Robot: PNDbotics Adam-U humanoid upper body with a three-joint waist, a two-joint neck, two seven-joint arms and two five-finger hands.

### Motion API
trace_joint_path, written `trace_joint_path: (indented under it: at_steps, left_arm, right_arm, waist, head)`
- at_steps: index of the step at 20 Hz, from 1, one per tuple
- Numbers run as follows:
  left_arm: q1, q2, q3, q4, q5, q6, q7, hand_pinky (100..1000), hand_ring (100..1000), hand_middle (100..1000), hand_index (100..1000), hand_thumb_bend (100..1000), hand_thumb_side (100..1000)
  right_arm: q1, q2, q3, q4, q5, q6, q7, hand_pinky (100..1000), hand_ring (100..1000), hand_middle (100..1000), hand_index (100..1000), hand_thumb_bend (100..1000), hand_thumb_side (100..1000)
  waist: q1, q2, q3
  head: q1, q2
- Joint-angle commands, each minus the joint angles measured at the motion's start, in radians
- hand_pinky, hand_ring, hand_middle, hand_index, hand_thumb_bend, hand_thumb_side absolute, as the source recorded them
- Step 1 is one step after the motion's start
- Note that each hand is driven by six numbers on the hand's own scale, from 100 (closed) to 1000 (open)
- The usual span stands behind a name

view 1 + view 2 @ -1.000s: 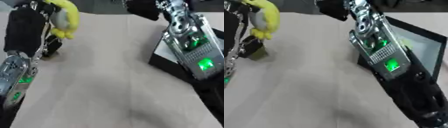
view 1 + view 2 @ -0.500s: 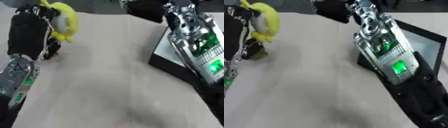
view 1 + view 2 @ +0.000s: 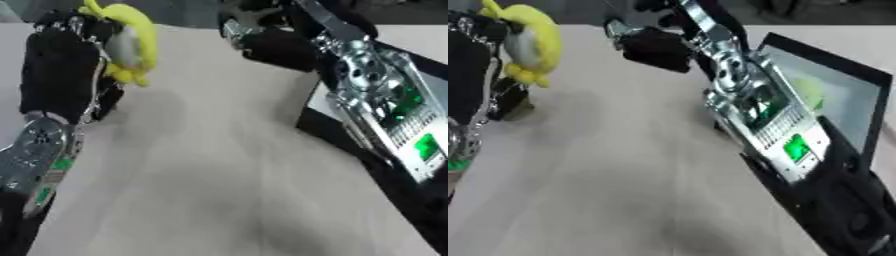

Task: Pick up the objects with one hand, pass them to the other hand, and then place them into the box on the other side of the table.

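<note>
Left hand, upper left of the frame, is curled round a yellow soft toy with a pale patch on its side — the toy is lifted off the table and stands roughly upright, its long axis running top to bottom, its body protruding from the hand toward the frame's centre. Right hand, top centre, shows as a dark shape at the end of the silver forearm; it is nearly fully open, the thumb standing apart from the fingers. The toy lies to the left of the right hand and at about the same height in the frame, the two apart with bare table between them. The black-walled box occupies the right side, beneath and beyond the right forearm, a pale greenish shape lying inside it. Judged from this layout, the handover is not yet made — the coming move turns on closing the sideways gap between the toy's free side and the right hand.
</note>
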Motion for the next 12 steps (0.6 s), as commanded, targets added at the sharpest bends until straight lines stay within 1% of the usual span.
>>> trace_joint_path:
  at_steps: [1, 4, 8, 12]
  left_arm:
    - [-0.007, 0.000, -0.001, 0.001, -0.012, -0.002, 0.022, 559, 458, 221, 432, 197, 100]
    - [-0.007, -0.012, -0.002, 0.016, -0.019, -0.001, 0.043, 556, 455, 212, 431, 188, 100]
    - [-0.011, -0.033, 0.001, 0.043, -0.043, 0.007, 0.073, 551, 453, 200, 430, 178, 100]
    - [-0.018, -0.062, 0.001, 0.076, -0.056, 0.015, 0.103, 548, 449, 191, 430, 150, 100]
  right_arm:
    - [-0.011, 0.005, 0.001, -0.026, -0.035, 0.014, -0.029, 779, 896, 860, 757, 287, 375]
    - [-0.008, 0.005, 0.005, -0.042, -0.049, 0.009, -0.036, 780, 901, 863, 764, 298, 367]
    - [0.008, -0.018, -0.003, -0.069, -0.071, -0.007, -0.037, 780, 906, 867, 771, 313, 355]
    - [0.018, -0.012, 0.003, -0.071, -0.091, -0.025, -0.039, 782, 911, 870, 778, 320, 354]
  waist:
    - [-0.013, -0.040, -0.001]
    - [-0.015, -0.039, -0.001]
    - [-0.017, -0.038, 0.000]
    - [-0.020, -0.035, 0.002]
  head:
    - [0.002, -0.007]
    - [0.002, -0.007]
    - [0.003, -0.009]
    - [0.003, -0.014]
